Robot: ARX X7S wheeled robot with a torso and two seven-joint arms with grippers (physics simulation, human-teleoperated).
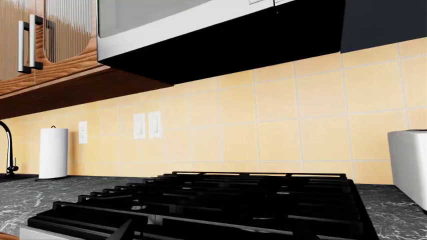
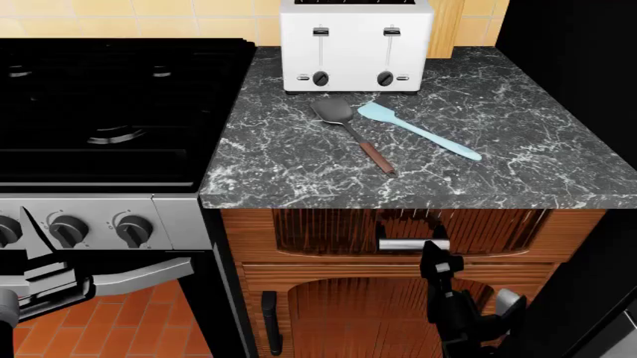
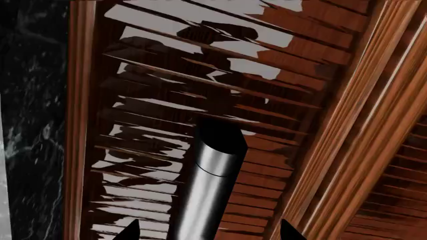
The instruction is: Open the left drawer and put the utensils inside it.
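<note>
Below the dark marbled stone countertop [image 2: 298,171], the wide reddish-brown ribbed wooden drawer [image 2: 318,230] sits shut, its short silver bar handle [image 2: 412,244] just under the counter edge. Right gripper [image 2: 440,262] is black, reaching up from 6 o'clock w/ tips right at the handle's underside. In the right wrist view the silver bar [image 3: 210,185] runs between two dark fingertips [image 3: 128,231], one each side, w/ gaps showing, so the jaws are spread and straddling the bar, prob. not touching it yet, though only the tips show at the frame edge.

Utensils lie on the counter approx 12 o'clock from the handle, in front of the white two-slot toaster [image 2: 356,45]: dark grey metal spatula w/ brown wooden handle [image 2: 353,133] and all light-blue spatula [image 2: 416,130], heads near the toaster and close together, handles fanning toward the counter's front edge.

Left gripper [image 2: 40,287] hangs at approx 8 o'clock, in front of the black gas stove [image 2: 100,112] below its knobs; can't tell how its jaws stand. Left wrist view shows stove grates, tiled wall, white paper towel roll [image 1: 53,153].
</note>
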